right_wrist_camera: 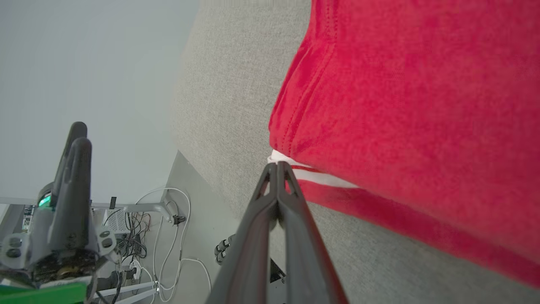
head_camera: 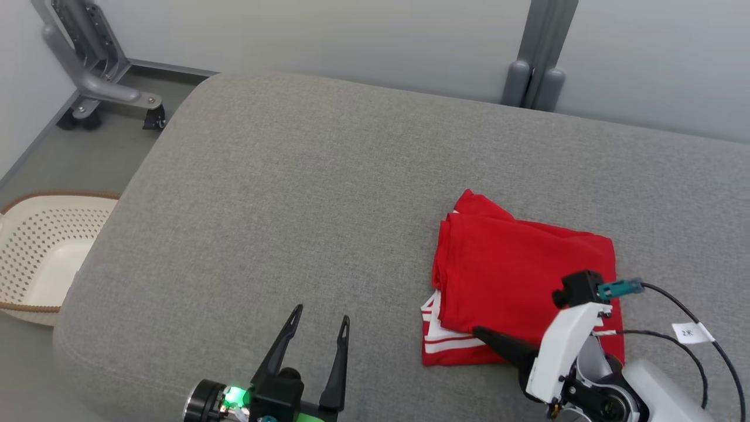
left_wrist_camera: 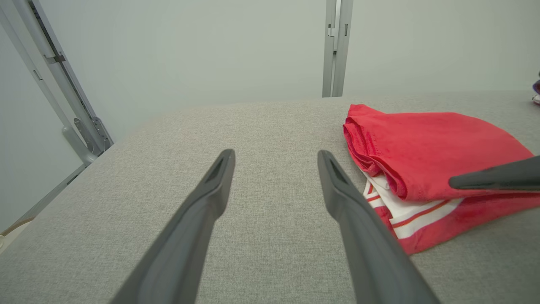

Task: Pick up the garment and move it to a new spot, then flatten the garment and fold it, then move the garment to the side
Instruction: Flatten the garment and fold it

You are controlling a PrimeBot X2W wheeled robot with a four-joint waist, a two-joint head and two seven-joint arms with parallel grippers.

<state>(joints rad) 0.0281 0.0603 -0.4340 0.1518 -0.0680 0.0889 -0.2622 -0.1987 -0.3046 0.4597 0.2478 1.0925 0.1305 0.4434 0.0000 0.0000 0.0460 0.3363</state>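
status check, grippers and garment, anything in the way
Left gripper open, apart from garment. Right gripper shut, tips at the folded red garment's near edge. No obstacle seen on the grey cushion.

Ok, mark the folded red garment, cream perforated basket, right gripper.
folded red garment (head_camera: 521, 269), head view, top layer
cream perforated basket (head_camera: 41, 246), head view, inner wall
right gripper (right_wrist_camera: 277, 167), right wrist view, fingertips

Grey upholstered surface (head_camera: 293, 193), woven fabric, rounded corner at far left. On it: folded red garment (head_camera: 515, 269), white stripes showing on its bottom layer, lying flat on the right-hand near part, close to front edge.
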